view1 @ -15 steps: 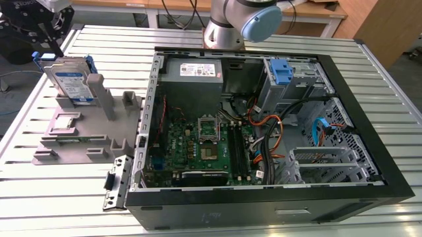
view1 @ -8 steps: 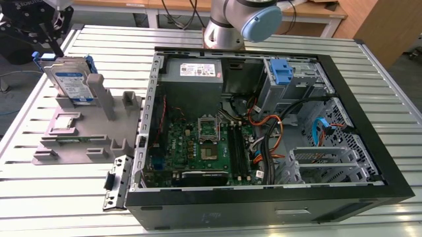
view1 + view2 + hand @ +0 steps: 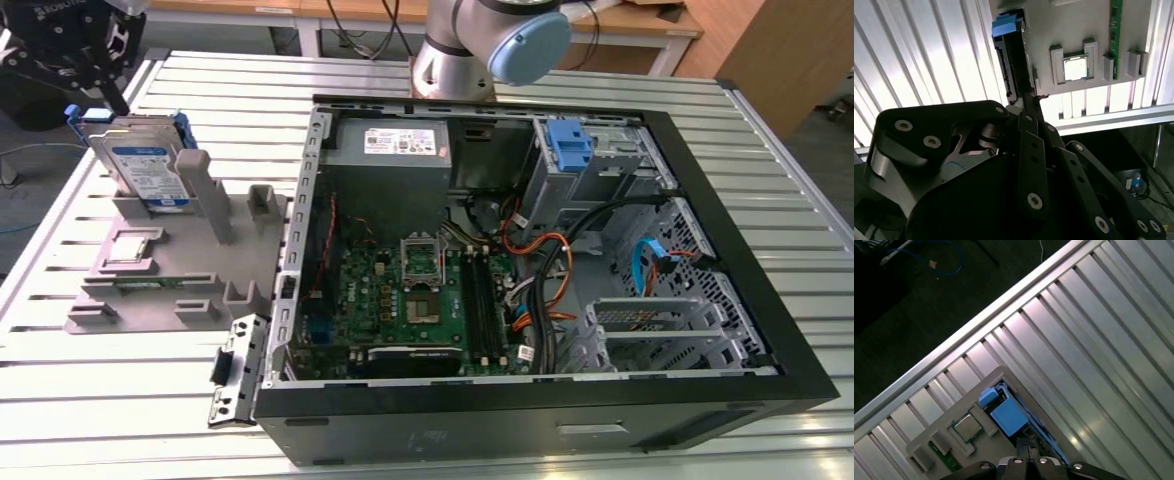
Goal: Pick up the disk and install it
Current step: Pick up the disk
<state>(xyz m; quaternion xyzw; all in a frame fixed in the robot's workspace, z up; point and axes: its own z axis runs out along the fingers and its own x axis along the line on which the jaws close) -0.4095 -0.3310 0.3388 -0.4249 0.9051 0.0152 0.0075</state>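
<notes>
Exterior view, ten o'clock: the disk (image 3: pixel 144 165) stands upright, likely for top grasping, with the gripper (image 3: pixel 118 100) just above, its fingers shut.

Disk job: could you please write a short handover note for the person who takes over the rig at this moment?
Gripper: at the upper edge of the disk; it is shut, but it is unclear whether it has a grip on it.
Disk: stands on its edge in the grey holder, on the exterior view's left of the open computer case.
Done: nothing visible so far; the disk sits in its holder.
Left: the disk is not yet lifted and not yet in the case.
</notes>
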